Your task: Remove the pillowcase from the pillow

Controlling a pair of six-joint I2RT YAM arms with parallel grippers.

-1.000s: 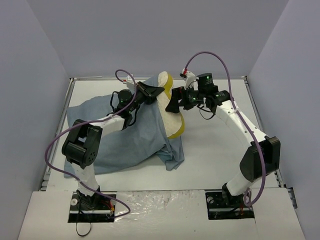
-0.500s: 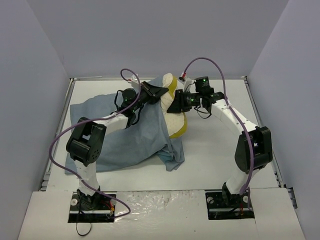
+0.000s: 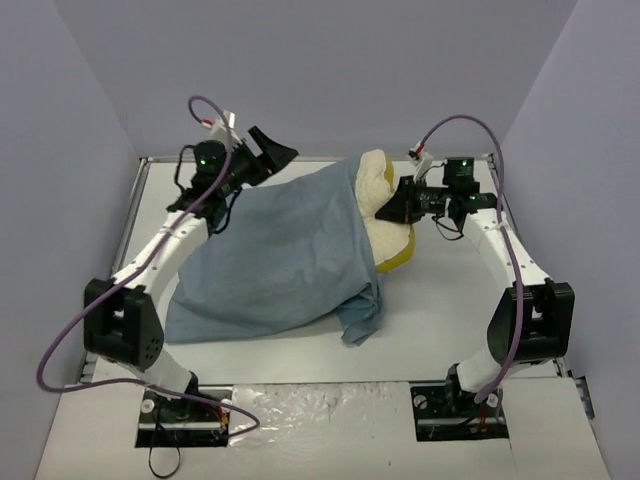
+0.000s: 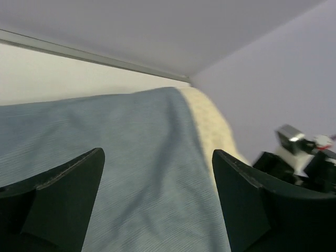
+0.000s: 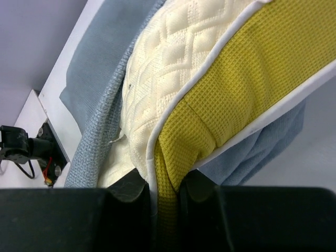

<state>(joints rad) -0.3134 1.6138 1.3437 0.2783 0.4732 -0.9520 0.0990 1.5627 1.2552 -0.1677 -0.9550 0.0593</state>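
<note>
Closed in on three sides by plain pale lavender-grey walls, evenly and softly lit. Below, a flat matte white counter, edged at the far side by a thin silver metal rail. Along the near edge, a crinkled glossy whitish sheet.

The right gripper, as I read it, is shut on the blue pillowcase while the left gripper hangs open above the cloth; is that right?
Not quite: the right gripper is shut on the yellow edge band of the pillow, not the pillowcase, as the right wrist view shows. The left gripper is open above the cloth.
</note>
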